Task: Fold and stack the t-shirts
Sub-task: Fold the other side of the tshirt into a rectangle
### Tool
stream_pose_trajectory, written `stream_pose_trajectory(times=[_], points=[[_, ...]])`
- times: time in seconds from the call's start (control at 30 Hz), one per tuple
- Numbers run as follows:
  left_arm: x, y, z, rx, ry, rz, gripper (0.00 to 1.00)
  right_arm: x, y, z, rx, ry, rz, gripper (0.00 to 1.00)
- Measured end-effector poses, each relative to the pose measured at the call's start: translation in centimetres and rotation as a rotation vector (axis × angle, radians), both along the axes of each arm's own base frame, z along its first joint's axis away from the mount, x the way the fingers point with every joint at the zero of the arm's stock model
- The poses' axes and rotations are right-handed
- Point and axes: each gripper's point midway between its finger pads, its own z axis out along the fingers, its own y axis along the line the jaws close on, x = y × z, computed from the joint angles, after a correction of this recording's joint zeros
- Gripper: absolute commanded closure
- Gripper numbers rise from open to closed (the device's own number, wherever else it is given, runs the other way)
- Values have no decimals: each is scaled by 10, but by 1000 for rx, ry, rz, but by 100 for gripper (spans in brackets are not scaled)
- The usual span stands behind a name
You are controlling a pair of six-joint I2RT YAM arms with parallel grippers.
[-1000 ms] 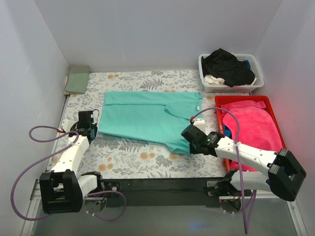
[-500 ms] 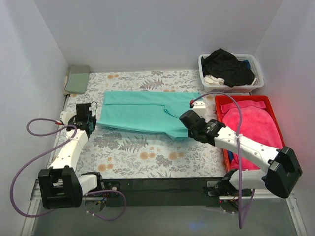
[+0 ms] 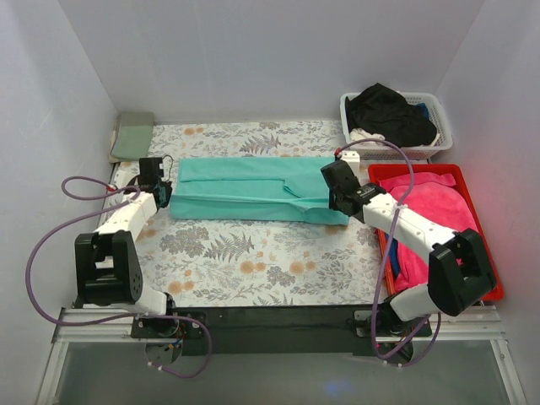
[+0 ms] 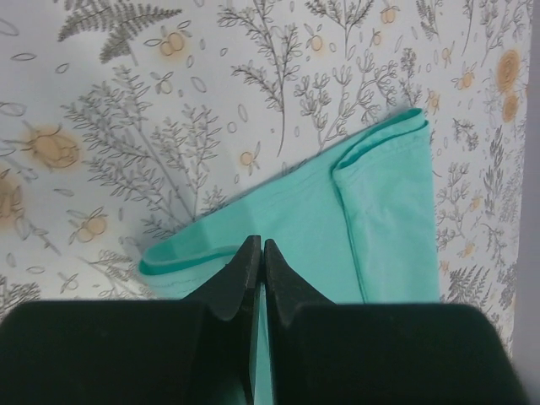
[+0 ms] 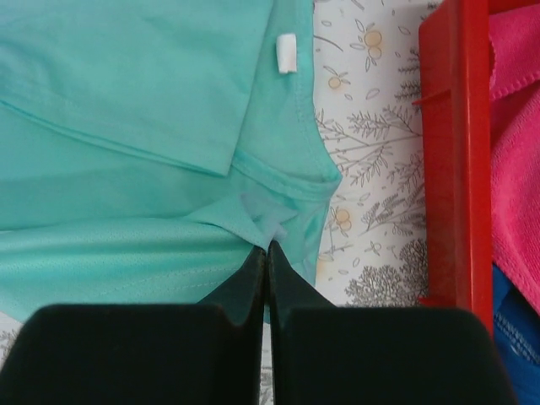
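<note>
The teal t-shirt lies as a long narrow folded band across the middle of the patterned table cover. My left gripper is at its left end, shut on a layer of the teal fabric; the tips pinch the cloth. My right gripper is at its right end, shut on the fabric next to the collar. The white neck label shows just beyond. A black tee lies in the white basket. A folded sage-green tee sits at the far left corner.
A white basket stands at the far right. A red bin with pink cloth stands along the right side, its wall close beside my right gripper. The patterned cover is bare in front of the shirt.
Both grippers moved away from the bases toward the far side, carrying the shirt's near edge over. The shirt went from a wide spread to a narrow folded band.
</note>
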Motion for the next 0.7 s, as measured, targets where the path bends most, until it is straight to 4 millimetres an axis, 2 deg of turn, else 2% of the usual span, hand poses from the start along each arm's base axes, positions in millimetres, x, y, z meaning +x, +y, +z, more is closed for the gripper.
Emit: stream_pose_trajectory(times=[0.23,0.53,0.6,0.63,0.7], points=[[33,2,-16,6,25,-10,100,35,6,-13,5,11,18,99],[52,1,-53,8,93,-35,100,64,11,-34,-5,44,25,99],[58,0,-62,4,99,-49,98,70,12,-36,-2,45,22,99],[62,-1,-68,2,106,-57,93,73,12,-37,0,45,19,96],[77,-2,-68,4,80,-70,92,79,12,-39,0,46,12,92]])
